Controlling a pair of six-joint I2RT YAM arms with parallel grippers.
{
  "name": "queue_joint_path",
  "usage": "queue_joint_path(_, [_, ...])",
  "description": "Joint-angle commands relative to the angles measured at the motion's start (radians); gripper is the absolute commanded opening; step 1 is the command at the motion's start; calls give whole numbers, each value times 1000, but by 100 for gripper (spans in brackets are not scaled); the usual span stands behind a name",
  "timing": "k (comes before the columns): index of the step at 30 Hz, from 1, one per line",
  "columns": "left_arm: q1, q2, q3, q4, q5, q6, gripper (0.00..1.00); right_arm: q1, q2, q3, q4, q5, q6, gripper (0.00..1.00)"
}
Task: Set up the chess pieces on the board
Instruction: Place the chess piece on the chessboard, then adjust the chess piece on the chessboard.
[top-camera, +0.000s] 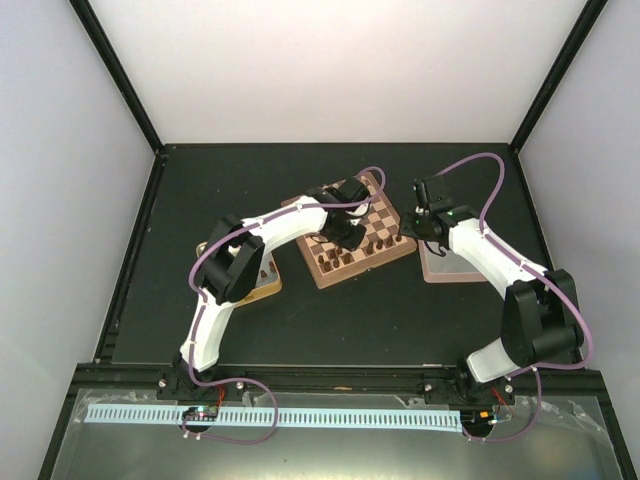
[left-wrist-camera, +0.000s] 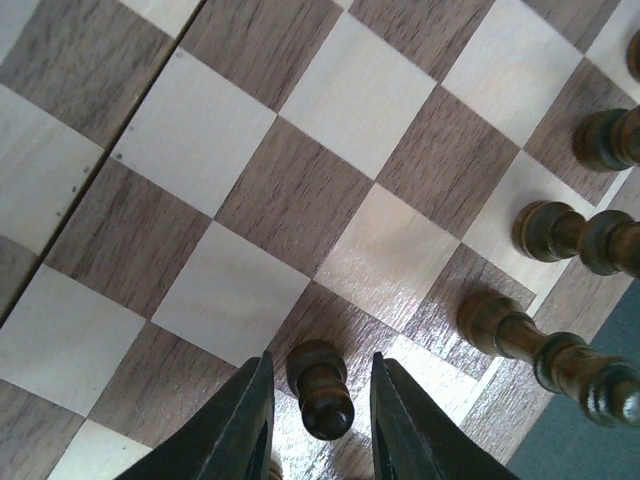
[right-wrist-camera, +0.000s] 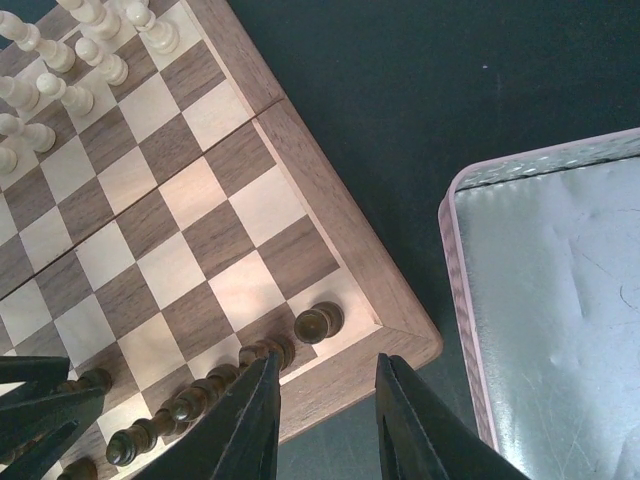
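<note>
Dark chess pieces (right-wrist-camera: 318, 322) upright, rowed along board (right-wrist-camera: 330, 232) edge.

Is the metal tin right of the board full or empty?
Empty where visible: the tin shows only bare metal; part is out of frame.

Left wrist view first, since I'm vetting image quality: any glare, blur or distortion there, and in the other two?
Left wrist: sharp, a sheen on the board near the dark pawn, edge pieces splay outward; right wrist: sharp, the metal tin shines pale; top external: evenly lit, chessmen too small to tell apart.
</note>
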Motion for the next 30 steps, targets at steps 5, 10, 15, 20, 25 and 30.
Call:
queue_joint_path(5, [-6, -54, 52, -30, -62, -17, 39, -6, -8, 0, 10, -6, 7, 28])
queue_joint_path(10, [2, -95, -1, -47, -87, -39, 46, -5, -9, -3, 9, -11, 8, 27])
queue_joint_path(15, [8, -132, -61, -39, -79, -43, 38, -6, -9, -6, 13, -15, 10, 27])
queue_joint_path(20, [10, -137, -87, -37, -66, -32, 29, -6, -8, -8, 13, -20, 9, 27])
queue_joint_path(25, [13, -132, -95, -38, -63, -31, 26, -6, -8, -9, 14, -21, 10, 27])
queue_joint_path(30, [14, -126, -95, -37, -60, -30, 22, -6, -8, -9, 14, -23, 11, 27])
